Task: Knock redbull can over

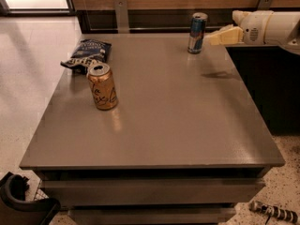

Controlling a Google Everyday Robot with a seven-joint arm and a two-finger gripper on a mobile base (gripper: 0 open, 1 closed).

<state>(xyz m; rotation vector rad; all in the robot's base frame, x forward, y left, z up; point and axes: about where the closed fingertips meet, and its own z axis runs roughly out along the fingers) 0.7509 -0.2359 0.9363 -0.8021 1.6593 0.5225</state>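
On the tabletop (187,125): one redbull can (197,33), one gold can (102,86), one chip bag (86,55). My pincer (218,35) hovers level, just right of the redbull can; how open, can't tell.

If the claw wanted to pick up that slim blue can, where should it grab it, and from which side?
Probably around the middle of the redbull can, on its straight round wall, coming in level from the picture's right. It stands upright near the far right corner of the table, and the claw hangs just to its right at about mid-can height, not touching it.
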